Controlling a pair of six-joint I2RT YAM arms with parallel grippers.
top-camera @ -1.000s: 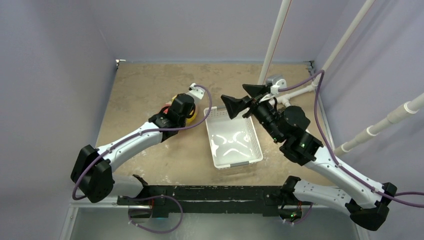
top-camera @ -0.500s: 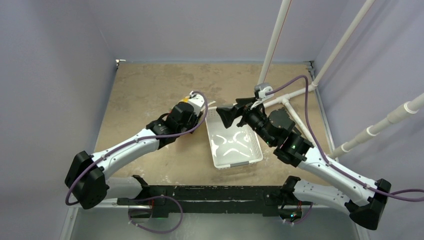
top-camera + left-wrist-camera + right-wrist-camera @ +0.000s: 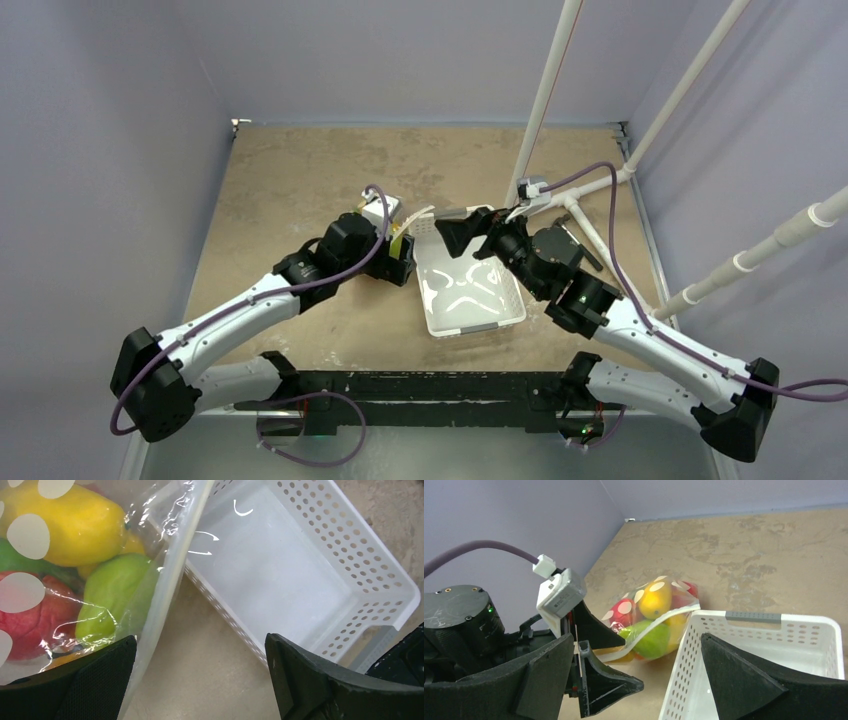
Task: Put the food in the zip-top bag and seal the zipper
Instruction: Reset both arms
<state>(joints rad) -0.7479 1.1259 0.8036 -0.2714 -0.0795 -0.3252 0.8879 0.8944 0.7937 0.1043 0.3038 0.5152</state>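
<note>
The fruit [image 3: 655, 600] sat inside the bag [image 3: 651, 620], yellow, green and red pieces pressed against the dotted film. The bag lay on the table, leaning on the left wall of the tray [image 3: 350, 555], which held nothing. No loose fruit showed in any view, so filling looked done and sealing seemed to be the step in hand. The zipper [image 3: 175, 565] ran along the bag edge touching the tray, and whether it was already pressed shut could not be told. The left gripper [image 3: 200, 650] stood with jaws wide apart, gripping nothing, the bag just beside one finger. The right gripper [image 3: 636, 639] hovered over the tray's far end, jaws also spread and empty. To seal well, one gripper would likely pinch one end of the strip while the other slid along it, squeezing only the strip and keeping the fruit clear of it.
</note>
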